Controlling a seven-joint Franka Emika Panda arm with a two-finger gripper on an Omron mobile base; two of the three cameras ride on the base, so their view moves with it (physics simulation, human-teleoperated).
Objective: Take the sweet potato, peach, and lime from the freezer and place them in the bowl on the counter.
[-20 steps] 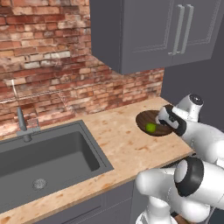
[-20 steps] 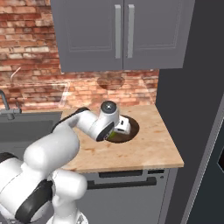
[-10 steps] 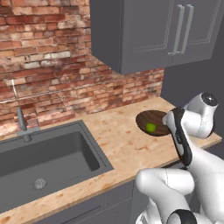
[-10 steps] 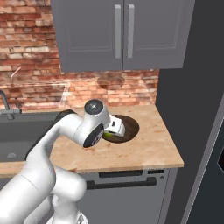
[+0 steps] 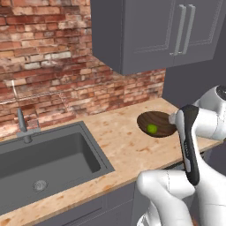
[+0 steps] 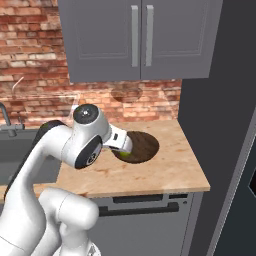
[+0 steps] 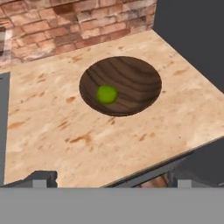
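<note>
A bright green lime point(image 7: 106, 94) lies left of centre in the dark wooden bowl point(image 7: 131, 74) on the tan counter point(image 7: 52, 118). My gripper point(image 7: 113, 178) hangs above the counter's front edge, back from the bowl. It is open, its two fingertips point(image 7: 43, 177) far apart with nothing between them. From the left base, the lime point(image 5: 152, 129) shows in the bowl point(image 5: 161, 119) just left of my arm. From the right base, my white wrist covers the left rim of the bowl point(image 6: 145, 146). The freezer point(image 6: 220, 125) stands as a dark wall right of the counter. Sweet potato and peach are out of view.
A grey inset sink point(image 5: 48, 163) with a faucet point(image 5: 22, 126) lies left of the bowl. Grey wall cabinets point(image 6: 140, 40) hang above the counter against a brick wall point(image 5: 66, 84). Bare counter point(image 6: 170, 170) runs between the bowl and the freezer.
My hand has drawn back from over the bowl toward the counter's front edge, and the arm's forearm has swung up. The lime stays in the bowl.
</note>
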